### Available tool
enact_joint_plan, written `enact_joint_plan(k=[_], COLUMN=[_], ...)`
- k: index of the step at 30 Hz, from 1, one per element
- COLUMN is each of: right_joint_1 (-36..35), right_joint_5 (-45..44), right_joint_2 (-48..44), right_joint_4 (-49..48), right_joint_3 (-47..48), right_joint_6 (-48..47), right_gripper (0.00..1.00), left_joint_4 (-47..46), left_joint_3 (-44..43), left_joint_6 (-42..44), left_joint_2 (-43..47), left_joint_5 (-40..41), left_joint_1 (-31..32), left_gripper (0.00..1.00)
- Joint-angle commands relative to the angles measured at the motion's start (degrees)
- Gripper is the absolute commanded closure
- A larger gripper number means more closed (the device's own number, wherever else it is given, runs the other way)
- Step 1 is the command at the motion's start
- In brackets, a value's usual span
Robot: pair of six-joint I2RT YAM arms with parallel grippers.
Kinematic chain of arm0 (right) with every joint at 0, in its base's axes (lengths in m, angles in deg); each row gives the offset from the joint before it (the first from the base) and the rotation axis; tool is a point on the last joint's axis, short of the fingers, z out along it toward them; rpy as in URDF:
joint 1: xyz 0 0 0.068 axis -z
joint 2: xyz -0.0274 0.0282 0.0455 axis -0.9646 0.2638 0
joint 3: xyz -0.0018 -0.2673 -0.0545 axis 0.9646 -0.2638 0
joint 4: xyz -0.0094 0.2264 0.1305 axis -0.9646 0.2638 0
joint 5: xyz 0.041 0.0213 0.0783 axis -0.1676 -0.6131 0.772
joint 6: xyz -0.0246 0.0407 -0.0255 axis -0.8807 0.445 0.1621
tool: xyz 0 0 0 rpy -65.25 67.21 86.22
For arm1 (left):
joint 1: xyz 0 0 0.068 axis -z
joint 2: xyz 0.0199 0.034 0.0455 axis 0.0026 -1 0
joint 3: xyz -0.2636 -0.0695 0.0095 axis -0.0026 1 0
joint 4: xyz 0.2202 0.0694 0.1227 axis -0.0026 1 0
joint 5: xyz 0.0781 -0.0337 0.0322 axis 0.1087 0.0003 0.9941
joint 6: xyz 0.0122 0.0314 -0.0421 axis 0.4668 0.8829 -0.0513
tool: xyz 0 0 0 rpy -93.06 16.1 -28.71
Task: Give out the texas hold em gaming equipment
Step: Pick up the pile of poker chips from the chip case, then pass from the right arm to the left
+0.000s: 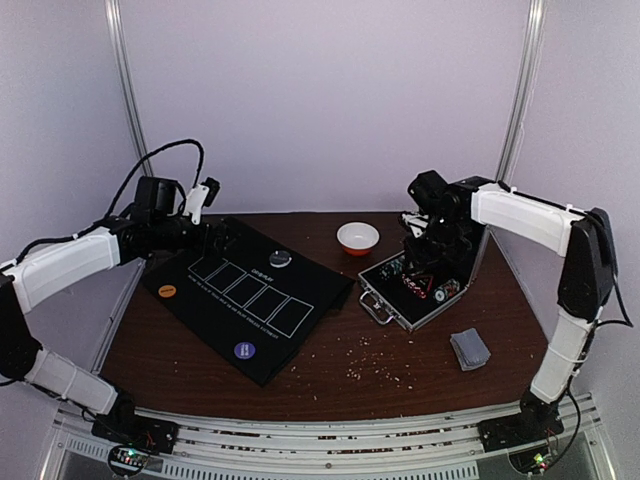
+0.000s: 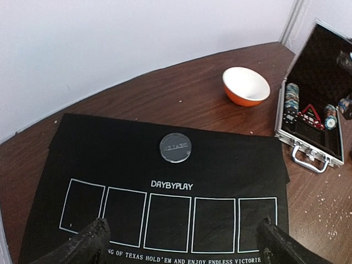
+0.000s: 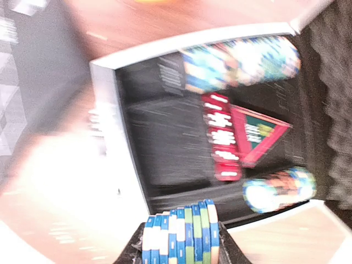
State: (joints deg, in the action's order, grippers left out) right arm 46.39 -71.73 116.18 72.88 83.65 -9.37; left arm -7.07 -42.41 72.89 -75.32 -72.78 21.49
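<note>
My right gripper (image 3: 180, 245) is shut on a stack of blue, white and green striped poker chips (image 3: 180, 234), held just above the open silver case (image 3: 113, 137). More chip rows (image 3: 242, 60) lie in the case beside a red pack (image 3: 223, 137). In the top view the right gripper (image 1: 425, 262) hangs over the case (image 1: 392, 308). A grey-blue card deck (image 1: 470, 348) lies on the table to the right. A black mat (image 1: 200, 310) carries an orange disc (image 1: 166, 291), a grey disc (image 1: 281, 258) and a purple disc (image 1: 244, 350). My left gripper (image 2: 181, 247) is open above the mat (image 2: 110, 143), with the grey disc (image 2: 175, 147) ahead of it.
A white bowl with an orange outside (image 1: 358, 237) stands at the back between mat and case, also seen as the bowl (image 2: 246, 86) in the left wrist view. Crumbs are scattered on the brown table (image 1: 350, 365) in front of the case. White walls close in the table.
</note>
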Motion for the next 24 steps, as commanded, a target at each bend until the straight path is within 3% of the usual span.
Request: enact_joint_plan(k=[1, 6, 10, 15, 19, 24], right_joint_1=[-4.09, -12.41, -18.02, -21.36, -22.57, -23.07], right_joint_5=[21.73, 34.55, 39.11, 43.07, 45.81, 46.66], right_joint_2=[-4.39, -4.48, -2.74, -3.19, -3.45, -3.96], right_joint_4=[-6.57, -18.4, -24.42, -36.81, -46.52, -51.22], right_joint_3=[-0.93, -3.33, -5.32, -11.03, -15.03, -17.19], right_joint_6=[7.1, 15.57, 19.72, 26.3, 31.76, 34.87], right_gripper=[1.0, 1.0, 1.0, 1.0, 1.0, 1.0], left_joint_4=[-4.28, -0.14, 3.44, 3.97, 3.93, 3.95], left_joint_3=[0.98, 1.3, 1.04, 0.86, 0.88, 0.66], left_joint_6=[9.25, 24.81, 32.67, 31.91, 32.93, 32.22], left_joint_2=[3.8, 3.54, 0.29, -2.82, -3.9, -4.61], left_joint_5=[-5.34, -1.99, 7.03, 8.68, 5.37, 5.73], left_joint_1=[7.39, 25.58, 35.57, 36.58, 36.58, 36.58], left_gripper=[0.05, 0.02, 0.02, 0.02, 0.02, 0.16])
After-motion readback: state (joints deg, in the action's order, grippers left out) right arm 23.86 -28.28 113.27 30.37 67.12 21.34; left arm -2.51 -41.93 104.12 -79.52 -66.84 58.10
